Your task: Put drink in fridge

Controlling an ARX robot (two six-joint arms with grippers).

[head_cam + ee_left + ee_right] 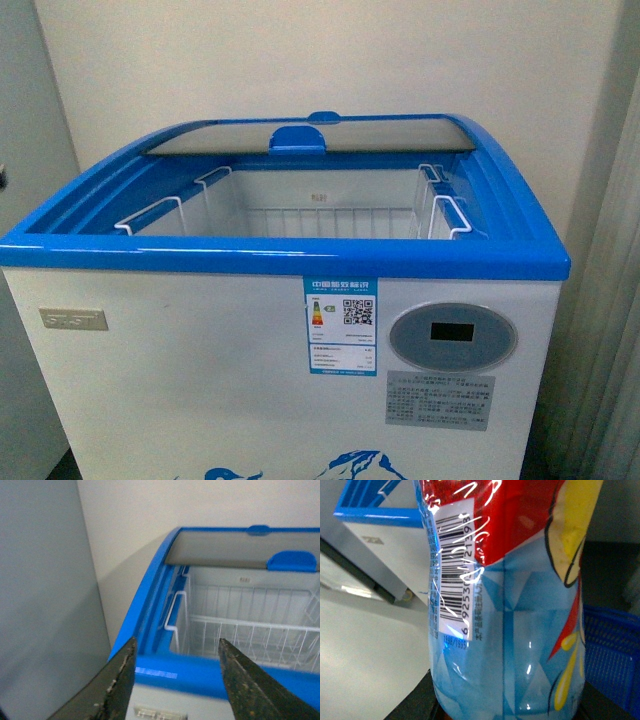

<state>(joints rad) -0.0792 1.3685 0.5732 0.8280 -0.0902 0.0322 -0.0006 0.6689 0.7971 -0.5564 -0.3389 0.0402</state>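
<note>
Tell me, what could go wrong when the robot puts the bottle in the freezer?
The drink might bump the fridge on its blue rim or catch the white basket handles sticking up inside. Its shiny wrap looks slippery, so it could slip and fall.

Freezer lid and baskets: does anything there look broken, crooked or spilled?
Nothing stands out. On the freezer, the glass lid is slid back evenly, the wire baskets hang straight, and no spill shows. The bottle in the right wrist view looks intact.
</note>
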